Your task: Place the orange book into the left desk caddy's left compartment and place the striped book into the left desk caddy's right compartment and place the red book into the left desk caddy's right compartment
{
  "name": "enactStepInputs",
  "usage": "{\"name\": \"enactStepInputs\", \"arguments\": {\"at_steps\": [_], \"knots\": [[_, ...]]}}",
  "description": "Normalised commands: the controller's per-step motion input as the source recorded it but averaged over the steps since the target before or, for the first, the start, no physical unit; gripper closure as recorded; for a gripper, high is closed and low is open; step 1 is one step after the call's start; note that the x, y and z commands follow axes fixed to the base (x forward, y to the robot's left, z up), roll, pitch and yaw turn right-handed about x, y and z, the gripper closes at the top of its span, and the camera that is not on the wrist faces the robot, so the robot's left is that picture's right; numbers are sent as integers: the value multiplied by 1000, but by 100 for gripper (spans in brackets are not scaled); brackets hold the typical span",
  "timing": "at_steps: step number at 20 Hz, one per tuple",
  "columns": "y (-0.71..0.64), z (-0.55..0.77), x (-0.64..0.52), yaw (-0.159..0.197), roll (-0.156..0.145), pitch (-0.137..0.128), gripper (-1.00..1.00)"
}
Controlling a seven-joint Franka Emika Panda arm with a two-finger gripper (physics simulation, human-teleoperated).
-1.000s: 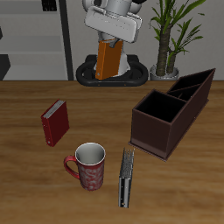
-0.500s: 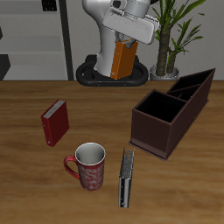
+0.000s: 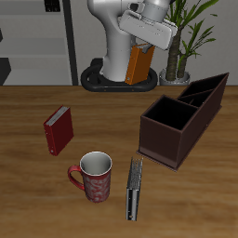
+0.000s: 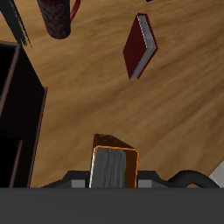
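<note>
The orange book (image 3: pixel 140 64) hangs high above the table's back, with my gripper (image 3: pixel 149 39) shut on its upper end; the wrist view shows the orange book (image 4: pixel 115 166) end-on between the fingers. The red book (image 3: pixel 58 130) stands upright on the table, also seen as the red book (image 4: pixel 139 45) from the wrist. The striped book (image 3: pixel 135 189) lies near the front edge, beside the mug. The left desk caddy (image 3: pixel 182 119) is a long dark brown box; its tall slanted left compartment (image 3: pixel 206 93) is farther back, the low wide right compartment (image 3: pixel 169 113) nearer. The caddy (image 4: pixel 17 114) shows at the wrist view's edge.
A red patterned mug (image 3: pixel 94 177) stands near the front, between the red book and the striped book; it shows as the mug (image 4: pixel 57 16) in the wrist view. A potted plant (image 3: pixel 184 37) stands behind the caddy. The robot's base (image 3: pixel 116 79) sits at the back.
My gripper has carried the orange book sideways toward the caddy's side, tilting it. Nothing on the table has moved.
</note>
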Motion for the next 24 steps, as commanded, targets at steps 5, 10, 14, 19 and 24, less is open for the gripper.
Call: {"name": "enactStepInputs", "arguments": {"at_steps": [5,10,14,19,24], "knots": [[273,-111,-216,-11,67,6,100],[377,-34,-197,-28,71,1,100],[255,-88,-85,-28,35,15,100],[280,-116,-188,-44,-104,7,100],[379,-152,-199,7,27,-12,100]]}}
